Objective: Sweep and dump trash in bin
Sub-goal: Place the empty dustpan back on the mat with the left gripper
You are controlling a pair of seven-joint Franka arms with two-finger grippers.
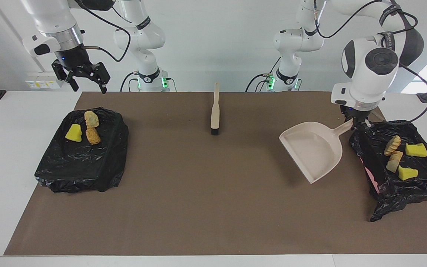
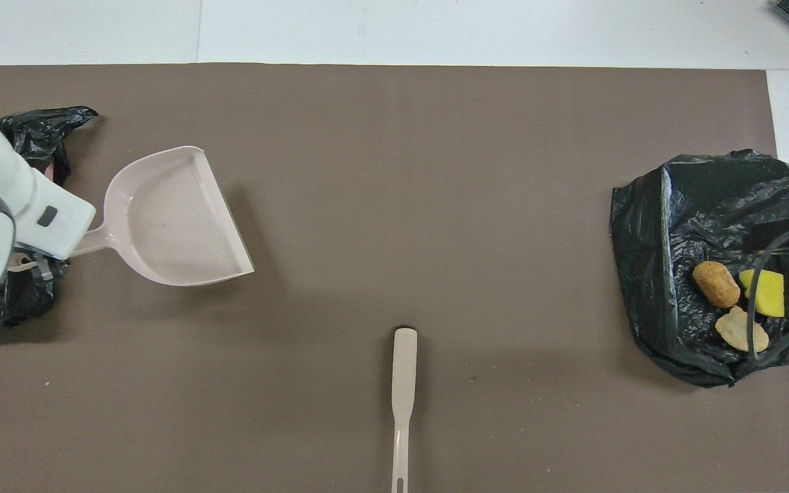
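Trash sits in two lots: four yellow sponge wedges and tan crusty lumps (image 1: pixel 402 155) in the black-bagged bin (image 1: pixel 402 185) at the left arm's end of the worktop, three more (image 1: pixel 83 129) on a black-wrapped tray (image 1: pixel 83 163) at the right arm's end. The left pincer (image 1: pixel 358 124) is clamped on the handle of an empty beige plastic dustpan (image 1: pixel 313 150) beside the bin. The right pincer (image 1: pixel 83 76) hangs spread wide, holding nothing. A beige-handled brush (image 1: pixel 215 111) lies between them.

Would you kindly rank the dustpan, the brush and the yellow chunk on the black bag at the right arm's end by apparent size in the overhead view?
1. dustpan, though raised, so nearness may enlarge it
2. brush, cut off by the frame edge
3. yellow chunk, partly hidden by a cable
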